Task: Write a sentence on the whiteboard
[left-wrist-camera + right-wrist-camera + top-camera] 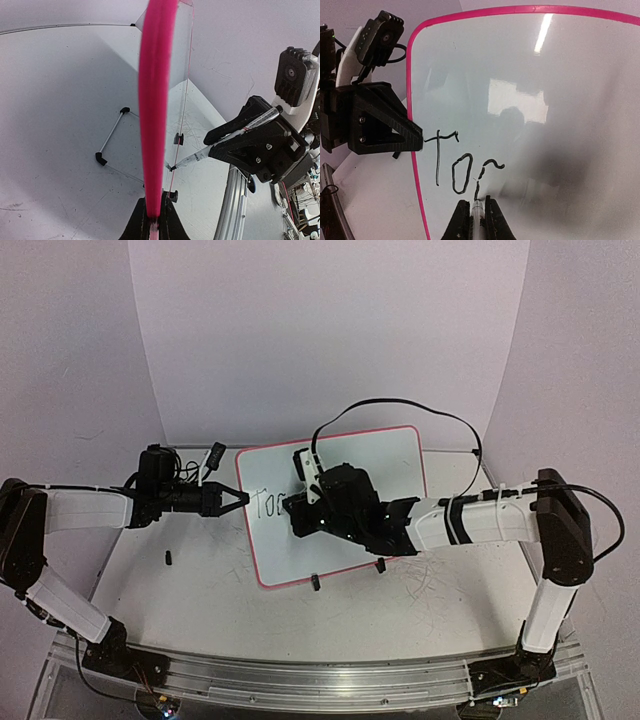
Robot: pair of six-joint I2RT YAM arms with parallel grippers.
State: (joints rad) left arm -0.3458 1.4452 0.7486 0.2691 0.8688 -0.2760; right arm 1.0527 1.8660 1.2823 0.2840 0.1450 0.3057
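Observation:
The whiteboard [385, 455] stands tilted on the table, white with a pink rim [157, 100]. My left gripper [238, 498] is shut on the board's left rim; its fingertips [145, 220] pinch the pink edge. My right gripper [296, 516] is shut on a marker [478, 214], its tip touching the board face [555, 100]. The sentence [462, 167] reads "To" in black, plus a broken stroke of a further letter at the marker tip. The marker [200, 156] and right gripper [250, 145] also show in the left wrist view.
Two black clip feet [315, 583] [381, 567] hold the board's lower edge. A small black piece [168, 559] lies on the table at left. A white and black camera mount sits on the left gripper. A metal rail [320, 680] runs along the near edge.

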